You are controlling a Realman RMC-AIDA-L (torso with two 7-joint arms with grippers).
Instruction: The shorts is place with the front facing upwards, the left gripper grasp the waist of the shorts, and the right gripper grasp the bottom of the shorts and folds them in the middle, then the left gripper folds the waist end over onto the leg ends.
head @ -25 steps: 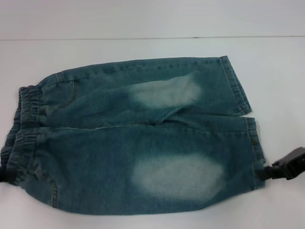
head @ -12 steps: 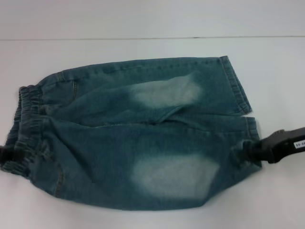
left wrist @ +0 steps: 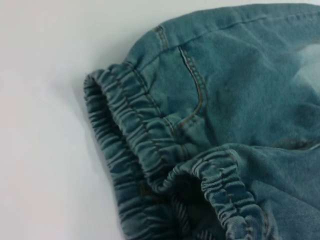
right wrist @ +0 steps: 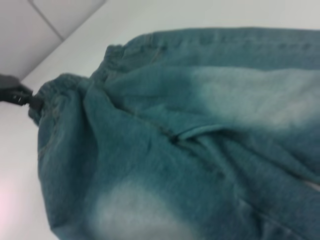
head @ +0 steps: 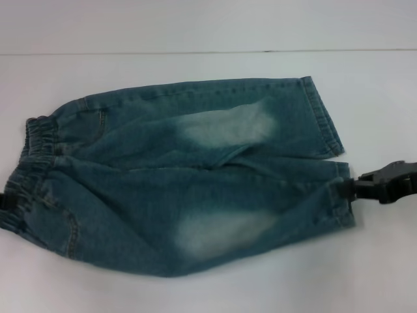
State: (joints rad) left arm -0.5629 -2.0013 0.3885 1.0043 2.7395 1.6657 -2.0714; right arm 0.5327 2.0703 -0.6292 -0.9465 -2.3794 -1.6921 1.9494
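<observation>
The blue-green denim shorts (head: 195, 169) lie front up on the white table (head: 195, 32), with the waist (head: 32, 156) at the left and the leg ends at the right. My left gripper (head: 9, 202) is shut on the near part of the gathered waistband (left wrist: 150, 150) at the picture's left edge. The right wrist view also shows that gripper (right wrist: 20, 95) pinching the waist. My right gripper (head: 348, 189) is shut on the near leg's hem (head: 345, 212). The near leg is raised and sagging between both grippers. The far leg's hem (head: 322, 117) lies flat.
The table's far edge (head: 208, 51) meets a pale wall behind the shorts. Bare white tabletop surrounds the garment on all sides.
Both grippers have risen and shifted toward the far side with the near leg. The shorts' near edge has lifted off the table and the cloth has creased along the middle.
</observation>
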